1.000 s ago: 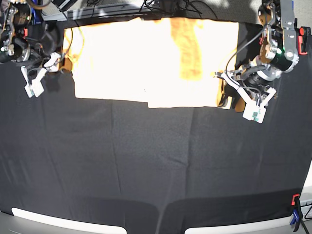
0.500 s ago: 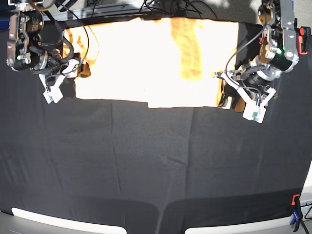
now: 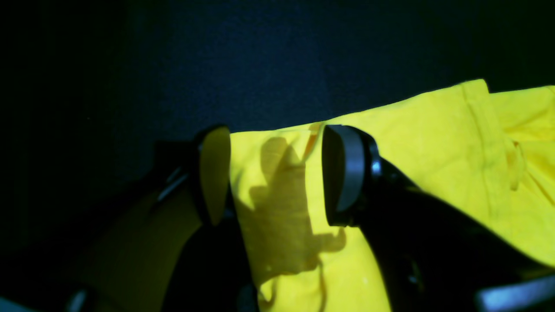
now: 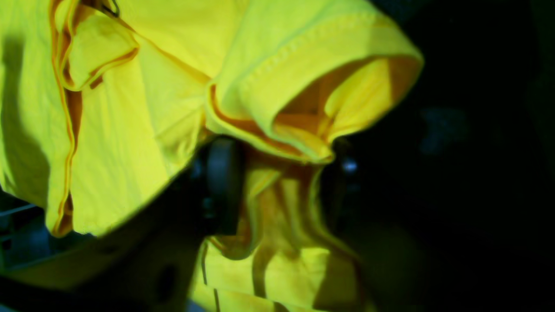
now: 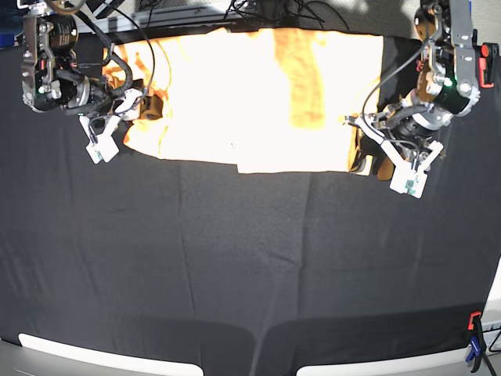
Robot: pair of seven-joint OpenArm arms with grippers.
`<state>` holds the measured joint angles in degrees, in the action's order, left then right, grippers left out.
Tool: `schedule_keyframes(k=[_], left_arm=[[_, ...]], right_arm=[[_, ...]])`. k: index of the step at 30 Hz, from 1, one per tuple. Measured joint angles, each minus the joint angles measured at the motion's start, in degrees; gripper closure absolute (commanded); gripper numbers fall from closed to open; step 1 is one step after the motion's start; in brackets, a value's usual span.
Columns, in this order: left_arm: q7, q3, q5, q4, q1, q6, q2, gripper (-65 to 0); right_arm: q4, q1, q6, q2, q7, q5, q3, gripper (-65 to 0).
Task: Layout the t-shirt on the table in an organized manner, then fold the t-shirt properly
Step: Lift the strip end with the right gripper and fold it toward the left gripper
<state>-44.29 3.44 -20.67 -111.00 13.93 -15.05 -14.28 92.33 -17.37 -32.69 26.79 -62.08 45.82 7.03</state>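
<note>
The pale yellow-orange t-shirt (image 5: 235, 94) lies spread along the far side of the black table (image 5: 250, 258). Its edge on the base view's left is bunched and pushed inward. There my right gripper (image 5: 145, 110) sits in the crumpled sleeve. In the right wrist view its jaws (image 4: 282, 182) stand apart, with a fold of the shirt (image 4: 143, 108) between and draped over them. My left gripper (image 5: 366, 159) rests at the shirt's near corner on the base view's right. It is open (image 3: 275, 177), straddling the flat cloth (image 3: 412, 143) without pinching it.
A red and blue clamp (image 5: 474, 345) grips the table's near right edge, and a red one (image 5: 487, 66) sits behind the left arm. Cables (image 5: 274, 12) run along the far edge. White panels (image 5: 94, 352) border the front.
My right arm has swung in from beside the shirt onto its sleeve, shoving that edge inward and rumpling it. The left arm has not moved.
</note>
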Motion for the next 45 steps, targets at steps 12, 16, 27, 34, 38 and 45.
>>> schedule_keyframes(k=[12, 16, 27, 34, 38, 45], left_arm=[[0.1, 0.0, 1.2, 0.0, 0.0, 0.0, 0.0, -31.4], [0.2, 0.0, 3.8, 0.0, 0.2, 0.0, 0.0, -31.4], [3.3, 0.0, 4.4, 0.0, 3.9, -0.2, -2.8, -31.3], [5.3, 0.0, 4.3, 0.0, 5.8, -0.1, -4.6, -30.4], [5.3, 0.0, 4.2, 0.0, 5.7, -0.2, -4.6, -30.4], [5.2, 0.0, 4.2, 0.0, 5.7, -0.2, -4.6, -30.4]], right_arm=[[-0.2, -0.9, 0.0, -0.6, 0.9, -5.0, 11.7, 0.0], [0.9, -1.0, -1.6, -0.3, -2.1, -1.8, 17.4, 0.0], [16.2, -4.8, -2.1, -8.4, -3.9, 5.2, 18.9, 0.0], [30.4, -3.4, -2.1, -20.7, -3.8, 5.2, 16.3, 0.0], [31.1, -1.3, -1.6, -23.8, -3.9, -1.0, 8.2, 0.0], [31.0, 1.4, 1.7, -31.4, 1.2, -17.9, -7.1, 0.0]])
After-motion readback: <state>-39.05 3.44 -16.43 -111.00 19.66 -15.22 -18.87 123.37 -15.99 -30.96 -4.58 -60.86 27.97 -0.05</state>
